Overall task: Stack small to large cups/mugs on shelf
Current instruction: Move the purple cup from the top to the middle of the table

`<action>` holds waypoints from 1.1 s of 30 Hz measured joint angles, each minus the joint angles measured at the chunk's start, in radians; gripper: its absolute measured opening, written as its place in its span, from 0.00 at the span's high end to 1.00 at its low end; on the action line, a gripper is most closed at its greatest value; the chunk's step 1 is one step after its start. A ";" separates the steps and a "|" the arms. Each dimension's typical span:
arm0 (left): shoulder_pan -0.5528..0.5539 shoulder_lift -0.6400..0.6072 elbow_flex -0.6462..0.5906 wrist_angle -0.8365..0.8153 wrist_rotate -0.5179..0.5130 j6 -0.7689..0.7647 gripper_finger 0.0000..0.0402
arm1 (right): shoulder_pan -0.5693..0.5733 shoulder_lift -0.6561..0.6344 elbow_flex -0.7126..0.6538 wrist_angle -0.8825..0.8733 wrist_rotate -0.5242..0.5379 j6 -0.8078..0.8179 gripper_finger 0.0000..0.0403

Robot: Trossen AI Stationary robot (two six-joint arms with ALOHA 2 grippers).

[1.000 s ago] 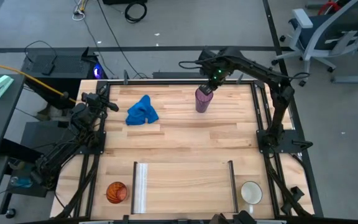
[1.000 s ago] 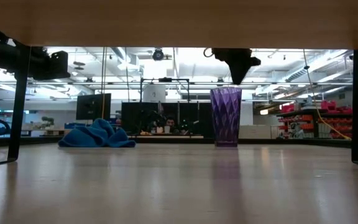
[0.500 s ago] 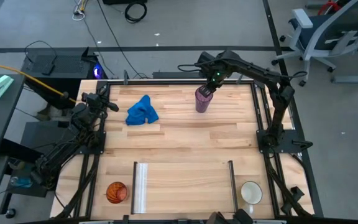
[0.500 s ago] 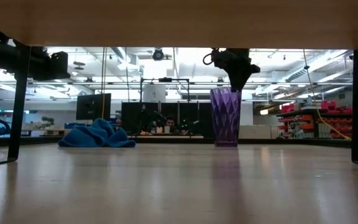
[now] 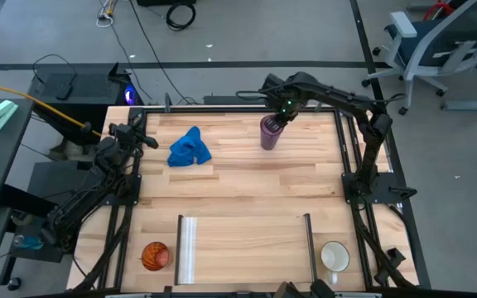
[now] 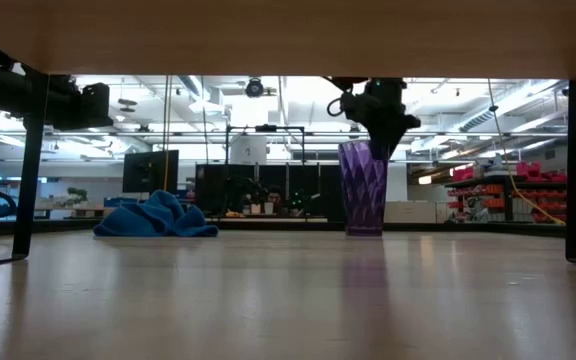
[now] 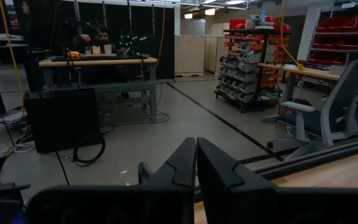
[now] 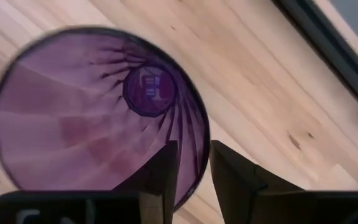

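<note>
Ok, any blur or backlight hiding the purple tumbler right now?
Right wrist view: purple tumbler rim smeared, base sharper, right end effector straddling the rim. Low view: tumbler backlit by ceiling lights, still readable. High view: tumbler evenly lit.

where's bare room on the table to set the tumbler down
The shelf between its two rails is bare. So is the wide strip of table between shelf and cloth. Crowded spots: the far edge, where the right claw straddles the tumbler rim, and the near corners, holding the orange cup and mug.
</note>
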 joint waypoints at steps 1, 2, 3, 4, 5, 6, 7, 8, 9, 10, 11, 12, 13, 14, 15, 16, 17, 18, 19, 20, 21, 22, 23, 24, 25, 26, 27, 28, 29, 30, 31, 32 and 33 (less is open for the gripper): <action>0.000 0.000 0.000 0.000 0.000 0.000 0.96 | 0.000 0.000 -0.010 0.007 0.000 -0.003 0.75; 0.000 0.000 0.000 0.000 0.000 0.000 0.96 | 0.000 0.000 -0.015 0.012 -0.001 -0.009 0.75; 0.000 0.000 0.000 0.000 0.000 0.000 0.96 | 0.000 0.000 -0.017 0.013 -0.001 -0.013 0.75; 0.000 0.000 0.000 0.000 0.000 0.000 0.96 | 0.000 0.000 -0.017 0.013 -0.001 -0.016 0.75; 0.000 0.000 0.000 0.000 0.000 0.000 0.97 | 0.000 0.000 -0.017 0.015 -0.001 -0.016 0.75; 0.000 0.000 0.000 0.001 0.000 0.000 0.97 | 0.000 0.000 -0.016 0.014 -0.001 -0.017 0.75; 0.000 0.000 0.000 0.001 0.000 0.000 0.96 | 0.000 0.000 -0.013 0.014 -0.001 -0.017 0.75; 0.000 0.000 0.000 0.001 0.000 0.000 0.96 | 0.000 0.000 -0.010 0.016 -0.001 -0.017 0.75; 0.000 0.000 0.000 0.001 0.000 0.000 0.96 | 0.000 0.000 -0.009 0.021 -0.001 -0.017 0.75; 0.000 0.000 0.000 0.001 0.000 0.000 0.96 | 0.000 0.000 -0.008 0.023 -0.001 -0.018 0.75; 0.000 0.000 0.000 0.001 0.000 0.000 0.95 | 0.000 0.000 -0.009 0.021 -0.001 -0.018 0.75; 0.000 0.000 0.000 0.001 0.000 0.000 0.95 | 0.000 0.000 -0.009 0.021 -0.001 -0.018 0.76; 0.000 0.000 0.000 0.001 0.000 0.000 0.95 | 0.000 0.000 -0.009 0.025 -0.001 -0.019 0.77; 0.000 0.000 0.000 0.001 0.000 0.000 0.94 | 0.000 0.000 -0.009 0.032 -0.001 -0.019 0.78; 0.000 0.000 0.000 0.001 0.000 0.000 0.94 | 0.000 0.000 -0.009 0.038 -0.001 -0.019 0.79; 0.000 0.000 0.000 0.001 0.000 0.000 0.94 | 0.000 0.000 -0.009 0.041 -0.001 -0.018 0.81; 0.000 0.000 0.000 0.001 0.000 0.000 0.95 | 0.000 0.000 -0.009 0.040 -0.001 -0.017 0.83; 0.000 0.000 0.000 0.001 0.000 0.000 0.95 | 0.000 0.000 -0.009 0.040 -0.001 -0.016 0.86; 0.000 0.000 0.000 0.001 0.000 0.000 0.95 | 0.000 0.000 -0.009 0.040 -0.001 -0.016 0.88; 0.000 0.000 0.000 0.001 0.000 0.000 0.96 | 0.000 0.000 -0.009 0.041 -0.001 -0.017 0.91; 0.000 0.000 0.000 0.001 0.000 0.001 0.96 | 0.000 0.000 -0.008 0.041 -0.002 -0.020 0.94; 0.000 0.000 0.000 0.001 0.000 0.001 0.96 | 0.000 -0.001 -0.008 0.041 -0.007 -0.019 0.96; 0.000 0.000 0.000 0.001 0.000 0.001 0.96 | 0.000 -0.002 -0.008 0.041 -0.006 -0.020 0.97; 0.000 0.000 0.000 0.001 0.000 0.001 0.96 | 0.000 -0.002 -0.008 0.041 -0.006 -0.021 0.97; 0.000 0.000 0.000 0.001 0.000 0.001 0.96 | 0.000 -0.002 -0.008 0.041 -0.006 -0.024 0.97; 0.000 0.000 0.000 0.001 0.000 0.001 0.96 | 0.001 -0.002 -0.007 0.039 -0.006 -0.027 0.97; 0.000 0.000 0.000 0.001 0.000 0.001 0.96 | 0.003 -0.001 -0.002 0.030 -0.005 -0.033 0.96; 0.000 0.000 0.000 0.001 0.000 0.001 0.95 | 0.006 0.000 0.008 0.012 -0.001 -0.043 0.97; 0.000 0.000 0.000 0.001 0.000 0.001 0.95 | 0.011 0.000 0.022 -0.008 0.004 -0.049 0.97; 0.000 0.000 0.000 0.001 0.000 0.001 0.94 | 0.018 0.000 0.044 -0.026 0.004 -0.055 0.98; 0.000 0.000 0.000 0.001 0.000 0.001 0.94 | 0.026 0.000 0.073 -0.047 0.004 -0.063 0.98; 0.000 0.000 0.000 0.001 0.000 0.001 0.94 | 0.037 0.000 0.108 -0.075 0.004 -0.069 0.98; 0.000 0.000 0.000 0.001 0.000 0.001 0.94 | 0.049 0.000 0.145 -0.107 0.005 -0.072 0.98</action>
